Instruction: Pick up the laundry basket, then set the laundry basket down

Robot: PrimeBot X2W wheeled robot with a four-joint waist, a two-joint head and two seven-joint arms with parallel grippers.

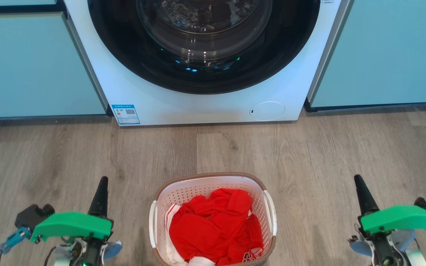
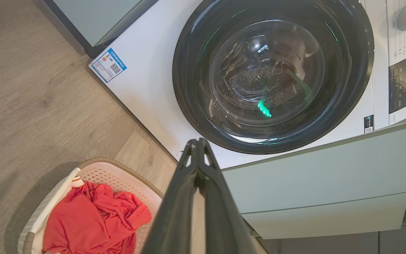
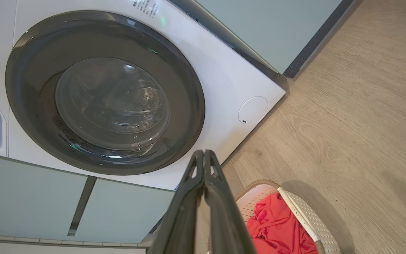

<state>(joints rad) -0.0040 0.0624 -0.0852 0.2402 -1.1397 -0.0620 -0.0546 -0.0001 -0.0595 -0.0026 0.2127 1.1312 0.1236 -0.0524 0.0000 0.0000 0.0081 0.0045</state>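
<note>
The laundry basket (image 1: 183,194) stands on the wood floor in front of the washer, white and perforated with a brown rim and white side handles. Red clothes (image 1: 216,225) fill it, with some white cloth beneath. In the head view my left gripper (image 1: 102,181) is at the lower left, shut and apart from the basket's left handle. On the other side my right gripper (image 1: 357,180) is shut and empty, well clear of the right handle. The basket (image 2: 118,176) also lies left of the shut left gripper (image 2: 197,143) in the left wrist view. In the right wrist view the basket (image 3: 315,225) lies right of the shut right gripper (image 3: 203,153).
A white front-loading washer (image 1: 205,103) with a closed dark round door stands straight ahead of the basket. Pale blue-green cabinets (image 1: 31,66) flank it on both sides. Bare wood floor (image 1: 309,155) lies between washer and basket.
</note>
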